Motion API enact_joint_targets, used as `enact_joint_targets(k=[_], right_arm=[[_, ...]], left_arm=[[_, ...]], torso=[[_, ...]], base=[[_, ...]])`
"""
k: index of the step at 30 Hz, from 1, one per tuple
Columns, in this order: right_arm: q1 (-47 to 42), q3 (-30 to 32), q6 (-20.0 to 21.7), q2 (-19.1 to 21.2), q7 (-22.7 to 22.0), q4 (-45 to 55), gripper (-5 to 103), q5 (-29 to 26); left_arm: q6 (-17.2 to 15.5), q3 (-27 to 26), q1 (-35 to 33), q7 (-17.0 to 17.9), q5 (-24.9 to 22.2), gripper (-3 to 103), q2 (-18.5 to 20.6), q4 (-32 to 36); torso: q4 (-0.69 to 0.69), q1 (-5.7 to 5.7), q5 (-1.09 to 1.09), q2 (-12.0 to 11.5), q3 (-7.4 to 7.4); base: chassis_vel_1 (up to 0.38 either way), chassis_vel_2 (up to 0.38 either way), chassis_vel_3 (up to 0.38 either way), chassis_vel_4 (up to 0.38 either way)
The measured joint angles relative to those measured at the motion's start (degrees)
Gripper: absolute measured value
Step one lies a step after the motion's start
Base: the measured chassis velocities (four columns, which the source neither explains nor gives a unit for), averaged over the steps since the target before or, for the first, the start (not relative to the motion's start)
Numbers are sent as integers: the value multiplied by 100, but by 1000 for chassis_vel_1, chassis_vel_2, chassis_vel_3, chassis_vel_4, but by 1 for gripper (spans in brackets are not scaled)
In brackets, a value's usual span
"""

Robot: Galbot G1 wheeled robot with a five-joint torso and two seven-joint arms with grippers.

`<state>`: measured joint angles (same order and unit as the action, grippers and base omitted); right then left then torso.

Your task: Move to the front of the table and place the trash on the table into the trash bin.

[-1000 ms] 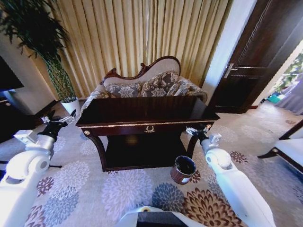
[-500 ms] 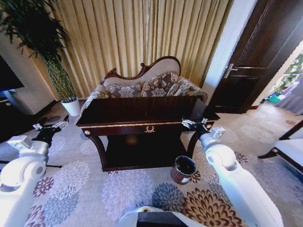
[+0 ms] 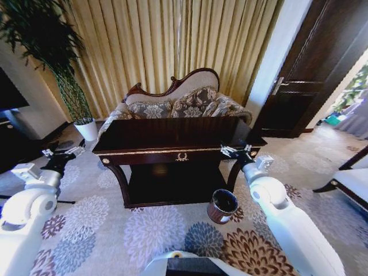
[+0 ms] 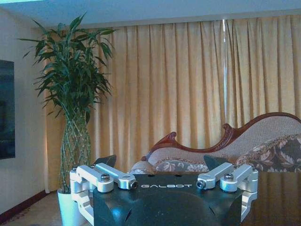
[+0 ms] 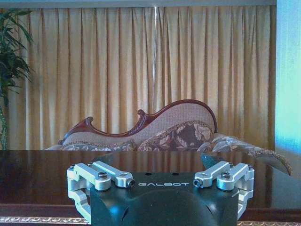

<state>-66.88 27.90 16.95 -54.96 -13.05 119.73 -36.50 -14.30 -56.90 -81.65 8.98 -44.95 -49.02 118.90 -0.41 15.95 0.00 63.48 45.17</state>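
Observation:
The dark glossy table [image 3: 172,133] with the gold emblem stands straight ahead, in front of the sofa. Its top looks bare; the trash is out of view. The round brown trash bin [image 3: 222,206] sits on the carpet by the table's front right leg. My left gripper [image 3: 60,154] hangs open off the table's left end, above the carpet. In the left wrist view the left gripper [image 4: 160,162] holds nothing. My right gripper [image 3: 237,150] is open at the table's front right corner, level with the top. In the right wrist view the right gripper [image 5: 160,162] looks across the tabletop [image 5: 37,174].
A carved-back patterned sofa [image 3: 184,103] stands behind the table, before gold curtains. A tall plant in a white pot [image 3: 86,129] is at the back left. A dark door [image 3: 310,69] is at the right, and a chair [image 3: 351,181] juts in at the right edge.
The right gripper has risen from beside the table leg to the front right corner. The left gripper has shifted slightly outward to the left.

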Motion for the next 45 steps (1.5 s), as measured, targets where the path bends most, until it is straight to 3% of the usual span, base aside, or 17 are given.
enact_joint_targets(k=[45], right_arm=[[-104, 88, -101, -28, 15, -72, 100, 11]], left_arm=[[25, 117, 110, -2, 1, 100, 51, 18]], torso=[[1, 0, 0, 0, 0]], base=[[81, -77, -76, 80]])
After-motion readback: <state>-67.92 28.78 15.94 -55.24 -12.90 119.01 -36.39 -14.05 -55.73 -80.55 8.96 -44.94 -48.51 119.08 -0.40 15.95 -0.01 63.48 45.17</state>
